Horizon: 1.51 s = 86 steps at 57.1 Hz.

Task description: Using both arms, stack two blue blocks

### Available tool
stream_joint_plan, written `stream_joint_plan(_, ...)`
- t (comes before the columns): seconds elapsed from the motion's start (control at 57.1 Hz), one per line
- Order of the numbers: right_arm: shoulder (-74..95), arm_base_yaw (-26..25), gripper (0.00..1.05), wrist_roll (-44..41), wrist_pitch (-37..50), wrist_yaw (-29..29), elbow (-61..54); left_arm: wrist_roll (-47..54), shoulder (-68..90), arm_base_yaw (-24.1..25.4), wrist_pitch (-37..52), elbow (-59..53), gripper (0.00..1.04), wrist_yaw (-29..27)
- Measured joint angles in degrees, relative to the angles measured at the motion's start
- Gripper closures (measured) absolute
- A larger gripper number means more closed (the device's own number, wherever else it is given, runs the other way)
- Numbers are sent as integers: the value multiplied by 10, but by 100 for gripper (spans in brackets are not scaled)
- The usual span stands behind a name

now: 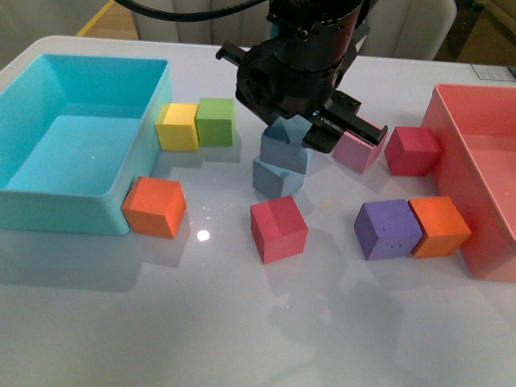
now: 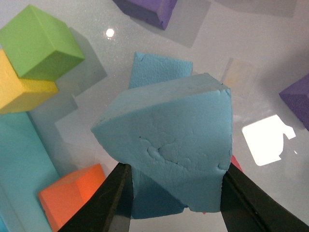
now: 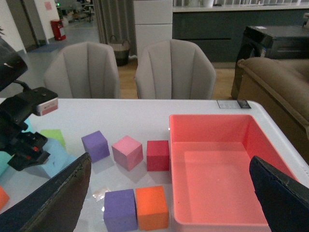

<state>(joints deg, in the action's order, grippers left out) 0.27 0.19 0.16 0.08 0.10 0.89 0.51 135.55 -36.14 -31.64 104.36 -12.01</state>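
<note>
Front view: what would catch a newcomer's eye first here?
The black left pincer in mid-table, shut on a tilted blue block directly over a second blue block. Next, the big turquoise bin at the far left and the pink bin at the right, with bright cubes scattered between them.

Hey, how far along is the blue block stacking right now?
Done: one light blue foam cube is picked up and sits over the second blue cube, skewed. In hand: the left claw grips it; whether it rests fully is unclear. Left: square it, release, back away. The right claw hangs open by the pink bin.
</note>
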Motion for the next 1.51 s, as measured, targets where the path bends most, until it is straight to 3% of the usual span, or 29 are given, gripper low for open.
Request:
stream_joint_plan(0.175, 0, 0, 9, 0, 0, 0, 0, 37, 47, 2, -21, 60, 65, -5)
stream_joint_plan(0.981, 0, 0, 9, 0, 0, 0, 0, 58, 121, 16, -49, 139, 64, -4)
stream_joint_plan(1.331, 0, 0, 9, 0, 0, 0, 0, 66, 127, 21, -42, 143, 8, 0)
stream_joint_plan(1.506, 0, 0, 9, 0, 0, 0, 0, 72, 108, 28, -21, 111, 9, 0)
